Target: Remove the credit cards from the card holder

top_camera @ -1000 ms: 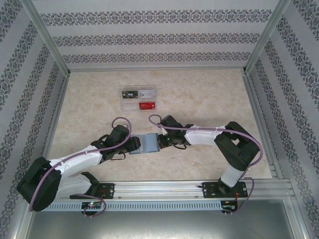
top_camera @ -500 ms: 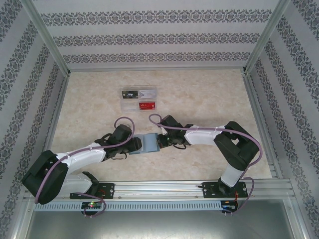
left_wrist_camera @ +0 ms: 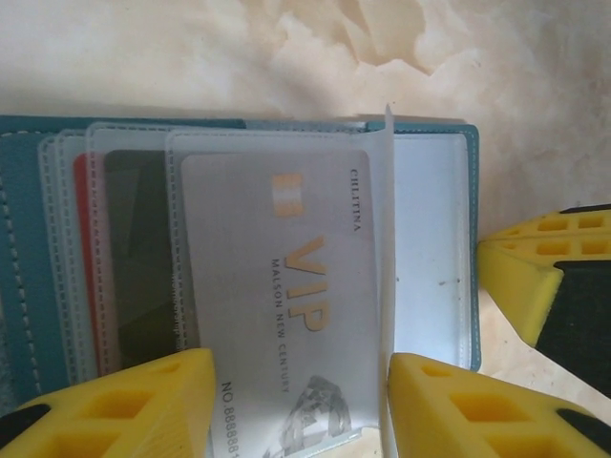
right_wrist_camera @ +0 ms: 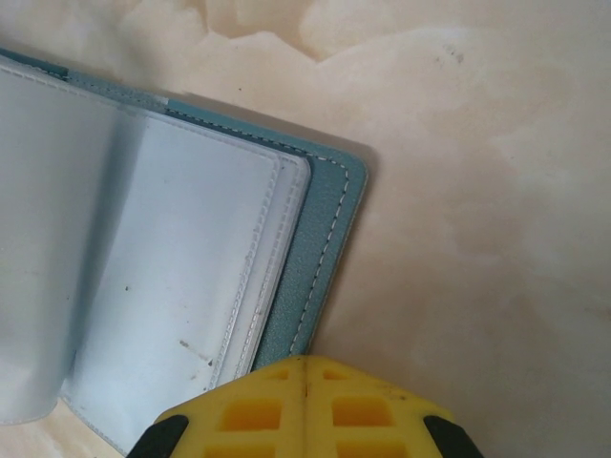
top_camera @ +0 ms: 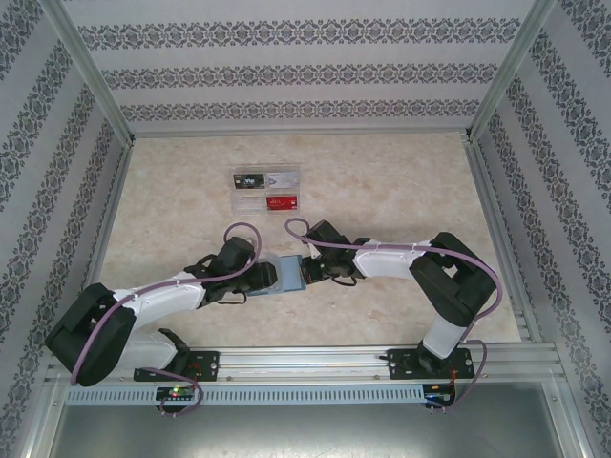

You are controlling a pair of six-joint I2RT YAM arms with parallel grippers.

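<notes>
Marbled beige table (top_camera: pixel 401 191) inside patterned walls; the card holder (top_camera: pixel 289 274) lies open between both arms; left gripper (left_wrist_camera: pixel 301 405) spread wide, astride a sleeved silver VIP card (left_wrist_camera: pixel 277 286); right gripper (right_wrist_camera: pixel 305 410) closed at the holder's corner; a red card (left_wrist_camera: pixel 84 248) and a dark card (left_wrist_camera: pixel 134 267) also sleeved; at least three extractions judged outstanding.
</notes>
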